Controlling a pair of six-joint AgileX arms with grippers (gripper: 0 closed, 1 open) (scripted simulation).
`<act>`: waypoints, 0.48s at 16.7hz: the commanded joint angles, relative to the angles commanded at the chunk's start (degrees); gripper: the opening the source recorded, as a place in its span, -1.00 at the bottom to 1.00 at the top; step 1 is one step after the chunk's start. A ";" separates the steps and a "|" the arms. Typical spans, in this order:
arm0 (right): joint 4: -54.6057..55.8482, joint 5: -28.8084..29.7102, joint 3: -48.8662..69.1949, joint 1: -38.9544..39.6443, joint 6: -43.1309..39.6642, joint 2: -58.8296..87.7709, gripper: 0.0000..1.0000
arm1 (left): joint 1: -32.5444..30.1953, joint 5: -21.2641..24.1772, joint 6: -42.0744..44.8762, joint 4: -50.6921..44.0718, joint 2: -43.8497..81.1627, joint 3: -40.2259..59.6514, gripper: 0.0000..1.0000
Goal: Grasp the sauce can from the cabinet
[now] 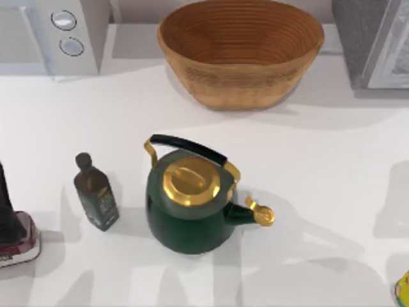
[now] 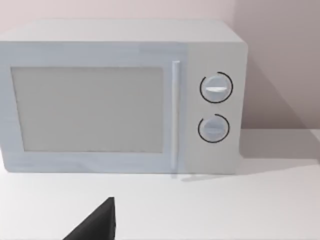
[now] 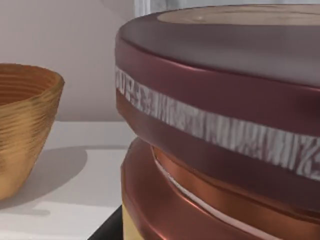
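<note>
Nearest, in the right wrist view, the can (image 3: 220,115) is seen right up against the camera: maroon rim, tan top, pale band under the rim, copper and yellow lower down. A dark edge below it is taken for the right end effector (image 3: 109,231); open, closed or gripping cannot be told. Whether the can is lifted or resting on the counter (image 3: 75,190) cannot be told either. It is judged to be at the near right of the counter, in front of the cabinet (image 1: 374,41) rather than deep inside. A yellow scrap (image 1: 402,288) at the top view's near right corner may be part of it.

Handling, as judged: rigid metal, light to moderate weight, not fragile, with a smooth and slippery side. A hold across the side wall below the rim is advised, with the rim used as a stop against slip.

The left end effector (image 2: 95,226) is parked low at the left, facing the microwave (image 2: 120,95); state cannot be told.

Mid-counter, a kettle (image 1: 190,204) and a bottle (image 1: 96,192) are set apart. The basket (image 1: 239,54) is placed at the back.
</note>
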 joint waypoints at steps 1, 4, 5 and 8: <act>1.24 -0.53 -2.40 -0.52 -0.03 -1.85 -1.00 | 0.00 0.00 0.00 0.00 0.00 0.00 1.00; 3.20 -1.36 -5.94 -1.34 -0.07 -4.76 -1.00 | 0.00 0.00 0.00 0.00 0.00 0.00 1.00; 3.20 -1.36 -5.94 -1.34 -0.07 -4.76 -1.00 | 0.00 0.00 0.00 0.00 0.00 0.00 1.00; 3.07 -1.31 -5.96 -1.16 0.04 -4.47 -1.00 | 0.00 0.00 0.00 0.00 0.00 0.00 1.00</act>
